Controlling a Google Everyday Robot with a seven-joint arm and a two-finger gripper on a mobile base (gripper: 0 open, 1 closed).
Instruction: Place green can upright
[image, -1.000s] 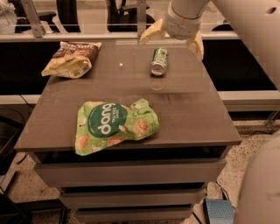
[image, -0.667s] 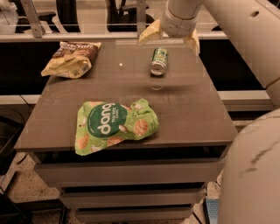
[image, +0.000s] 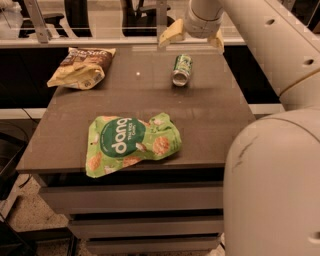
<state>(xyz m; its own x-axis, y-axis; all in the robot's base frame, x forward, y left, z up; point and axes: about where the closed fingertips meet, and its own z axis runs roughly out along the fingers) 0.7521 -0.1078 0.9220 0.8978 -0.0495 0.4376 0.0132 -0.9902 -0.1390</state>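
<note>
- The green can (image: 182, 70) lay on its side on the table (image: 215, 110), in the far half and right of the middle — not upright.
- Its long axis ran from near to far, with the near end swung slightly left; a silver end rim faced the camera.
- The end effector (image: 194, 38) hung over the table's far edge, just behind the can, its two pale fingers (image: 171, 34) spread wide and grasping nothing — clear of the can.
- A green "dang" snack bag (image: 131, 144) lay flat near the front edge, well apart from the can.
- A brown and yellow snack bag (image: 81, 67) lay at the far left corner; both bags hid their contents.
- Closed drawer fronts (image: 130, 200) sat under the tabletop.
</note>
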